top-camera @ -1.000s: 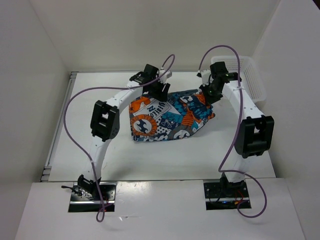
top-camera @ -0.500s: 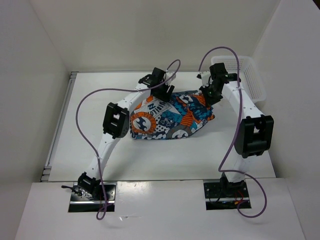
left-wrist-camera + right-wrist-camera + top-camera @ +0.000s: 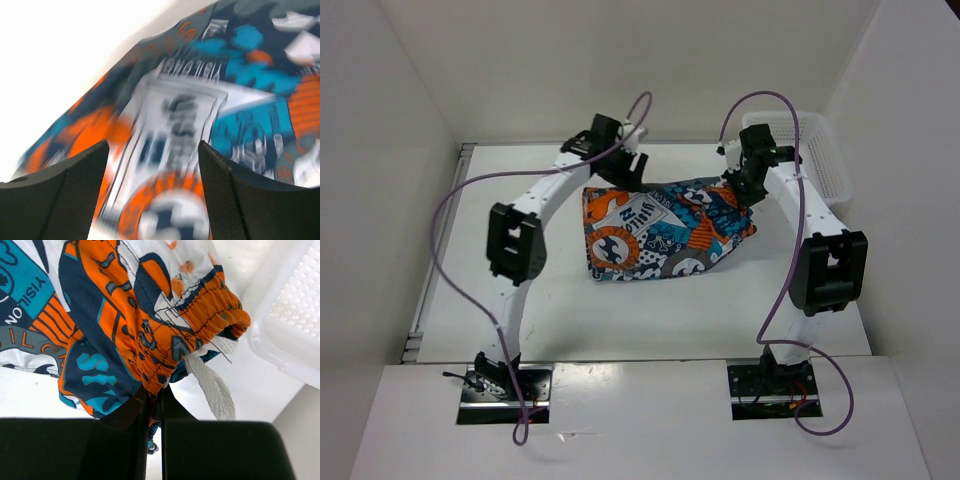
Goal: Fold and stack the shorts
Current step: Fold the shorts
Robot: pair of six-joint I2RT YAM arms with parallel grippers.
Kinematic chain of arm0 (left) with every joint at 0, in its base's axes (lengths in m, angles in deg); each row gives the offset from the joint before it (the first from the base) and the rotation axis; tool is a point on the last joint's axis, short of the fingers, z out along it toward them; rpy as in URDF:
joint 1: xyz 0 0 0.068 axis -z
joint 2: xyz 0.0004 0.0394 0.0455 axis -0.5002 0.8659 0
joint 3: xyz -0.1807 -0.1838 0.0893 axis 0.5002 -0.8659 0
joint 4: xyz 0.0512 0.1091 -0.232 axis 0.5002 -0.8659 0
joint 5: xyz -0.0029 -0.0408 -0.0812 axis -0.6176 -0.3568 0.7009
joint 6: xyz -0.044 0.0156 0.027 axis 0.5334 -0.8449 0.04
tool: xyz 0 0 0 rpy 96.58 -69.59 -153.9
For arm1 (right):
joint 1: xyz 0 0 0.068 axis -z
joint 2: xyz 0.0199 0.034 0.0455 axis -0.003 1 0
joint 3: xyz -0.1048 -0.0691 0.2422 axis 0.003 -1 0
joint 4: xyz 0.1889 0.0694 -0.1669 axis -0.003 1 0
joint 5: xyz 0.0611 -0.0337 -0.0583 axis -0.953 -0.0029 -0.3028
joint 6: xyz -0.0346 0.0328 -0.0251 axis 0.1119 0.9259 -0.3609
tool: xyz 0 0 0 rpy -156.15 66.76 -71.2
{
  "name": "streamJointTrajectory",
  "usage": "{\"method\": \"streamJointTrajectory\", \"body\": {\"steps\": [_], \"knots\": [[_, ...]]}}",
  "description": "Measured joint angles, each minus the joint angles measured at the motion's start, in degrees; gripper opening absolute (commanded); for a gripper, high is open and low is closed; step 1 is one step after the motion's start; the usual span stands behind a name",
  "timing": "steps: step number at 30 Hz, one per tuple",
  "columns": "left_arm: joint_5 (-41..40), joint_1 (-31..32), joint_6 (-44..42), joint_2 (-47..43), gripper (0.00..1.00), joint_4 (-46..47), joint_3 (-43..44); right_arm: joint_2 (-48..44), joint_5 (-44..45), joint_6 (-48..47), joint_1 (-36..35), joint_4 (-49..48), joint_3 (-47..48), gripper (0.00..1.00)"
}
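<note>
The printed shorts [image 3: 660,232] lie on the white table, teal, orange, white and black, partly bunched. My left gripper [image 3: 625,172] hovers over their far left edge; the left wrist view, blurred, shows its fingers [image 3: 60,195] wide apart with the shorts [image 3: 200,125] below and nothing between them. My right gripper [image 3: 742,185] is at the far right corner, shut on the shorts' orange elastic waistband [image 3: 200,325], fabric pinched between the fingertips [image 3: 152,400]. A white drawstring [image 3: 210,385] hangs from the waistband.
A white plastic mesh basket [image 3: 815,165] stands at the back right beside the right arm, also showing in the right wrist view [image 3: 290,325]. White walls close in the table on the left, back and right. Purple cables loop over both arms.
My left gripper has swung back to the left and slightly away, over the shorts' far left edge. The right gripper has kept its hold; the shorts look a little more spread.
</note>
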Motion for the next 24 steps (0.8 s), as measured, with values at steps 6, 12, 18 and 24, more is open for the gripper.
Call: {"method": "streamJointTrajectory", "body": {"steps": [6, 12, 18, 24], "knots": [[-0.96, -7.8, 0.09, -18.71, 0.68, 3.39, -19.82, 0.04, 2.6, 0.04, 0.0, -0.94, 1.97, 0.0], [-1.18, -10.75, 0.04, -16.41, 0.59, 4.63, -34.84, 0.04, 5.2, 0.79, 0.0, -2.73, 3.04, 0.0], [4.39, -10.03, -0.02, -12.76, 0.66, 4.15, -36.04, 0.04, 8.85, 2.01, -1.33, -3.89, 3.26, 0.0], [14.64, -9.77, 0.22, -6.19, 0.58, 4.63, -28.33, 0.04, 14.88, 2.03, -11.45, -6.03, 3.15, 0.0]]}}
